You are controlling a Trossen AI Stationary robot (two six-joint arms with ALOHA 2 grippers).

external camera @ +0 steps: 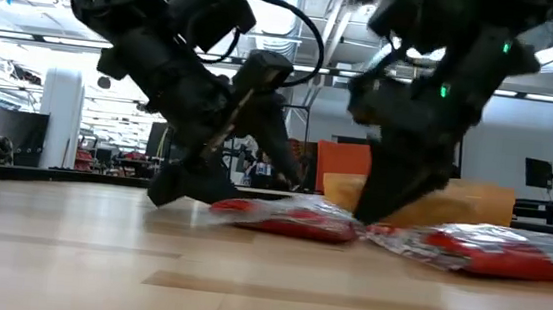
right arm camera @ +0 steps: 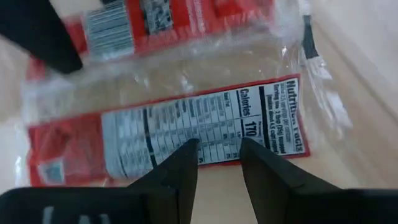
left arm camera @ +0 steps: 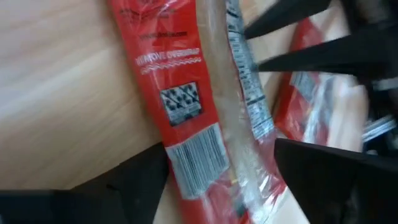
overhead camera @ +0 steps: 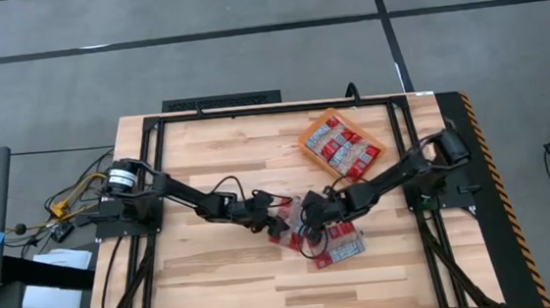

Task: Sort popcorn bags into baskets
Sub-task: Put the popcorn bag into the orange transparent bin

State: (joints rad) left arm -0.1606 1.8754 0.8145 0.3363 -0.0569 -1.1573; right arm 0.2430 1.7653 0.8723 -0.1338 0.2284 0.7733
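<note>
Two red popcorn bags with white label panels lie flat on the table's middle [overhead camera: 287, 229] [overhead camera: 337, 246]; several more fill the orange basket [overhead camera: 341, 147] near the far right. My left gripper [overhead camera: 273, 218] [left arm camera: 236, 186] is open and low, its fingers standing on either side of one bag [left arm camera: 186, 118] across its width. My right gripper [overhead camera: 309, 216] [right arm camera: 217, 149] points down with a narrow gap, over the edge of a bag lying label side up [right arm camera: 186, 134]. In the low view both grippers reach the tabletop beside the bags [external camera: 286, 219] [external camera: 494, 249]. My right gripper comes from above, slanting, with its fingertips [right arm camera: 189, 152] at the long edge of the label-up bag [right arm camera: 217, 140], which lies flat on the table. Whether the tips touch the bag, I cannot tell.
The two grippers are close together over the same small heap, with my right arm's fingers [left arm camera: 292, 37] showing in the left wrist view. The basket sits behind the right arm. Bare wood lies toward the near edge [overhead camera: 266, 292] and the far left [overhead camera: 215, 139].
</note>
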